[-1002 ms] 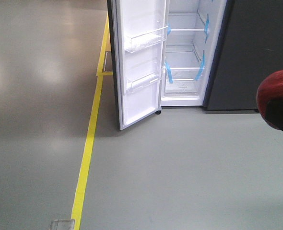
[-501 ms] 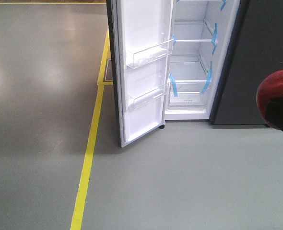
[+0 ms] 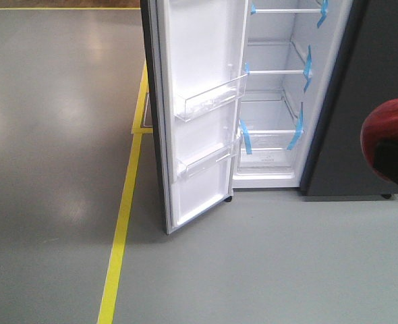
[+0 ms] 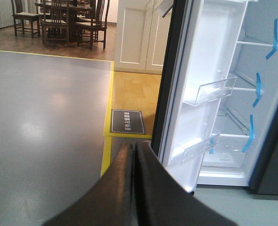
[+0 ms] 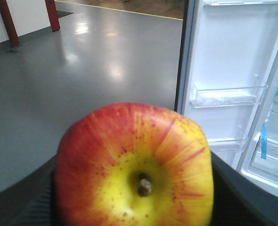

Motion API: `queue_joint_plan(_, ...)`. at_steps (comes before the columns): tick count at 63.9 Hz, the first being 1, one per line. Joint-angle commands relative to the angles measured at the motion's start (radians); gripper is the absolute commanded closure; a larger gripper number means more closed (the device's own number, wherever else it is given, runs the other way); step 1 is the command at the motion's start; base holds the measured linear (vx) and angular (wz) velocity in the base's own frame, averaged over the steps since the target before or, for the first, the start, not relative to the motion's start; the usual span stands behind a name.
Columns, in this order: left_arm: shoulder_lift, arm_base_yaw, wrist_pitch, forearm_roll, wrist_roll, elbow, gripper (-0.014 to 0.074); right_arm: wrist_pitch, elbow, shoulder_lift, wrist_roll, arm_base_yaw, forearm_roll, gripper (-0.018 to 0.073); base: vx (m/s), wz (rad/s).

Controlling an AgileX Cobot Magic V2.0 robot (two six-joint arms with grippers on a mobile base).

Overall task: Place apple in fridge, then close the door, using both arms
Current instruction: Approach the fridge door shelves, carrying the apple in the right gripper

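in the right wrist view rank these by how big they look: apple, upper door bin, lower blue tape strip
1. apple, largest, though nearness to the camera inflates it, so its true size against the bin is unsure
2. upper door bin
3. lower blue tape strip

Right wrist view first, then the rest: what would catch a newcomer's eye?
A red-and-yellow apple fills the right wrist view, gripped by the right claw. Ahead stands the fridge, its door swung wide, its white shelves marked with blue tape. The left claw is shut and empty.
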Motion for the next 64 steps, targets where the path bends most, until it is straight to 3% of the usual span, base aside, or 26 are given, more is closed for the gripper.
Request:
queue_joint_plan(1, -0.006, 0.001, -0.073, 0.004, -0.002, 0.021, 0.0603, -0.056, -0.027, 0.0, -0.005, -0.003, 0.05, 0.0566, 0.29, -0.01)
queue_joint_plan(64, -0.006, 0.001, -0.073, 0.004, -0.002, 0.021, 0.0603, -0.056, -0.027, 0.0, -0.005, -0.003, 0.05, 0.0566, 0.26, 0.0)
